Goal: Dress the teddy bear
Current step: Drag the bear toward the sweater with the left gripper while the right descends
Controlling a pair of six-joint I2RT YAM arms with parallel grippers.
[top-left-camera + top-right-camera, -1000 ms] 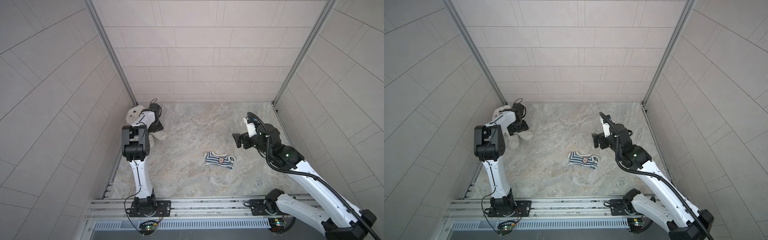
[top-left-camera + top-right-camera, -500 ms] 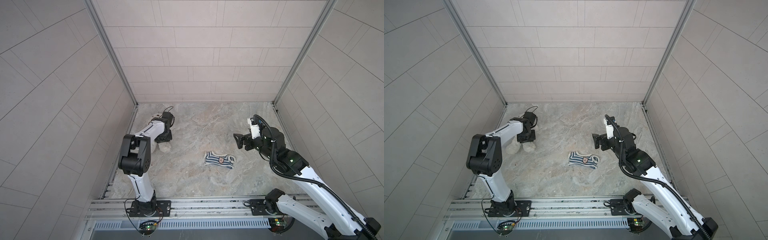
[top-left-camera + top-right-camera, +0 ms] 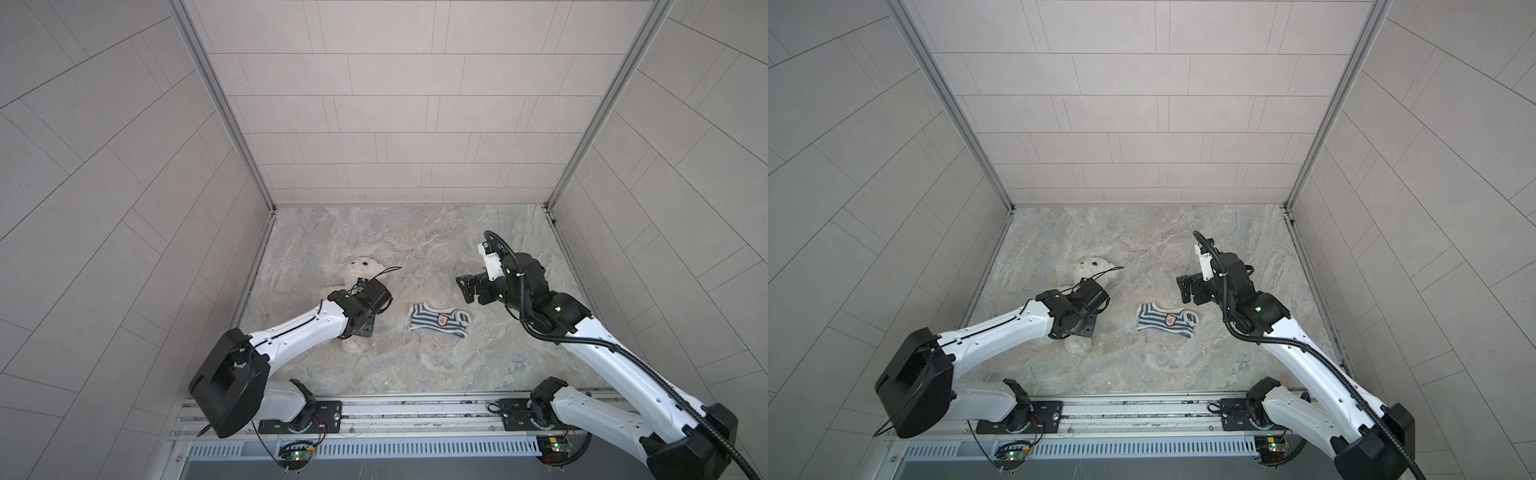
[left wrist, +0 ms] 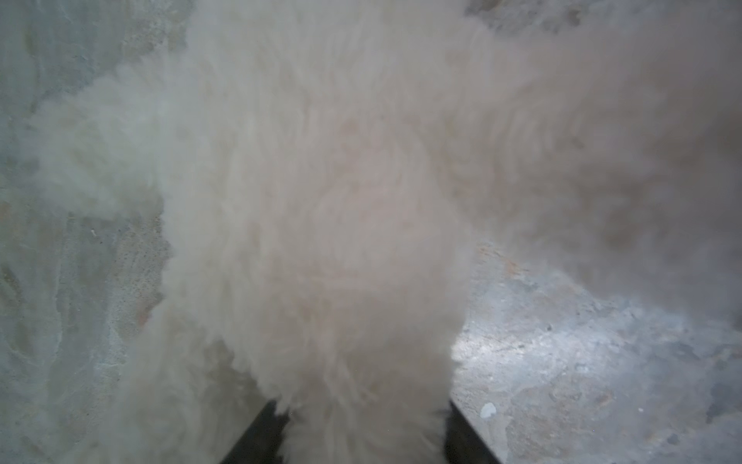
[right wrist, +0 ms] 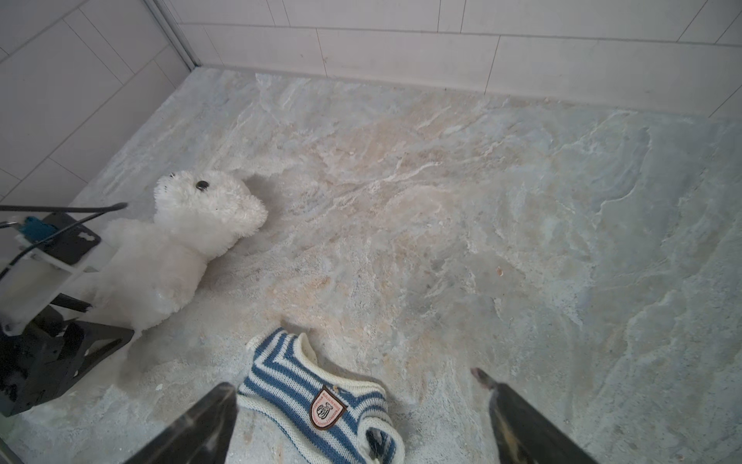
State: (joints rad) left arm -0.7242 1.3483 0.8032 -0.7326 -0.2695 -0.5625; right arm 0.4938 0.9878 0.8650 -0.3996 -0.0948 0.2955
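Observation:
The white fluffy teddy bear [image 3: 360, 269] [image 3: 1090, 267] lies on the stone floor left of centre, head toward the back wall. My left gripper [image 3: 357, 332] [image 3: 1079, 328] is low over its lower body. In the left wrist view the fur [image 4: 321, 201] fills the gap between the two fingers, which stand well apart; my left gripper [image 4: 361, 409] is open around it. The striped shirt [image 3: 438, 325] [image 3: 1167, 323] lies flat in the middle. My right gripper [image 3: 467, 289] [image 3: 1185, 289] hovers just behind the shirt, open and empty. In the right wrist view the bear [image 5: 180, 241] lies beyond the shirt [image 5: 305, 385].
Tiled walls close the floor [image 3: 415, 232] on the left, back and right. A metal rail [image 3: 415, 411] with both arm bases runs along the front. A loose black cable [image 3: 386, 271] from the left wrist arches over the bear's head.
The left arm has pulled the bear from the left wall out toward the middle of the floor. Its jaws closed on the bear, then widened again. The right gripper shifted slightly.

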